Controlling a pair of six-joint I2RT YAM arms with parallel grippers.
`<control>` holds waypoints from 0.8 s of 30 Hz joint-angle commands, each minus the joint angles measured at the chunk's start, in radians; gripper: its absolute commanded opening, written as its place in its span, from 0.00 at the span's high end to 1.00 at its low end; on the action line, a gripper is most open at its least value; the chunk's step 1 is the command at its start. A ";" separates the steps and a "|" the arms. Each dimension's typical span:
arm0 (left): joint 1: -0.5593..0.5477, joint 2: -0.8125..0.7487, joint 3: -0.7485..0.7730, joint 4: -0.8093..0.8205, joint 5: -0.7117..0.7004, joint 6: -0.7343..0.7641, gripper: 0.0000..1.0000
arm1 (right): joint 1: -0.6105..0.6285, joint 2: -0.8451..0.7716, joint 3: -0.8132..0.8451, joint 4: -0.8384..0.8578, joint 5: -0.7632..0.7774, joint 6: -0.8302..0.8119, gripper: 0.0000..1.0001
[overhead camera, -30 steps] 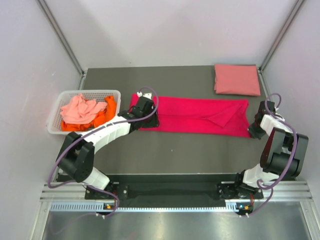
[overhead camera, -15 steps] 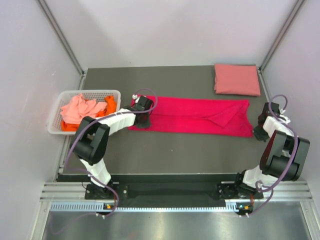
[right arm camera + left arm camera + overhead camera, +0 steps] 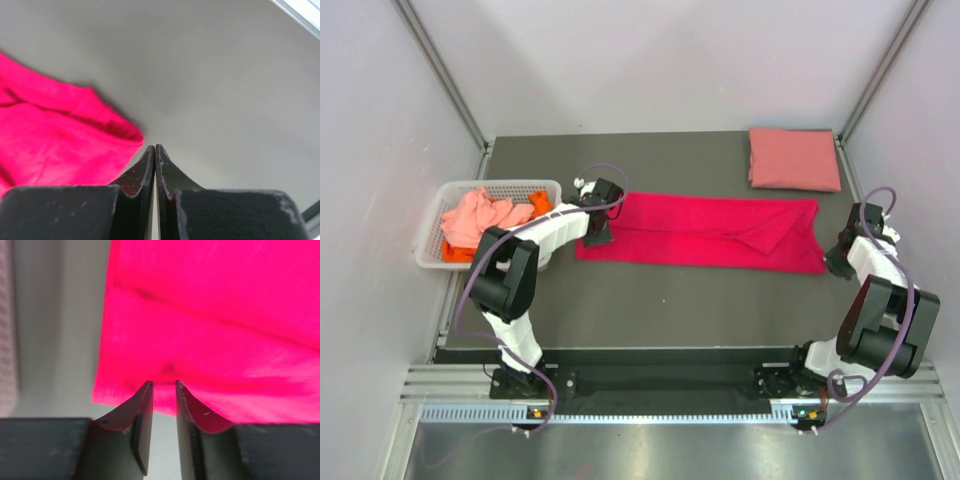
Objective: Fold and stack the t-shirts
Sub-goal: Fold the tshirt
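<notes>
At the left end of the dark grey table (image 3: pixel 700 300), my left gripper (image 3: pixel 597 233) is down on the short edge of the bright magenta-red t-shirt (image 3: pixel 720 232), which lies folded into a long band across the middle of the table. In the left wrist view the two black fingers (image 3: pixel 142 415) stand a narrow slot apart, with the shirt's hem (image 3: pixel 210 315) right at their tips (image 3: pixel 163 384). I can't tell whether any cloth is actually nipped between them.

Over on the far side, the right gripper (image 3: pixel 836 262) sits low by the shirt's right end. Its wrist view shows the fingers pressed flat together (image 3: pixel 155 146) with nothing between them. They're over bare table, and the shirt's near right corner (image 3: pixel 45 135) is just to their left, not touching.

Neighbours now. The white slotted plastic basket (image 3: pixel 500 185) sits at the table's left edge, near the shirt's left end. It holds a crumpled pale coral t-shirt (image 3: pixel 475 218) and an orange t-shirt (image 3: pixel 542 208) bunched against its right side. My left forearm runs across the basket's near right corner and hides it from above.

The salmon pink t-shirt (image 3: pixel 794 158) lies folded square in the far right corner, well apart from both grippers. A flap on the magenta shirt's right half is folded into a diagonal crease
</notes>
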 commanded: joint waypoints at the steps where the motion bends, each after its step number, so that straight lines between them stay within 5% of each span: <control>1: 0.012 -0.034 0.129 -0.062 -0.066 0.045 0.69 | 0.010 -0.067 0.026 0.002 -0.060 -0.011 0.99; 12: 0.124 0.121 0.267 -0.057 0.172 0.172 0.63 | 0.032 -0.121 0.006 0.033 -0.138 -0.020 0.97; 24: 0.158 0.183 0.270 -0.069 0.182 0.248 0.60 | 0.038 -0.095 -0.011 0.074 -0.189 -0.020 0.97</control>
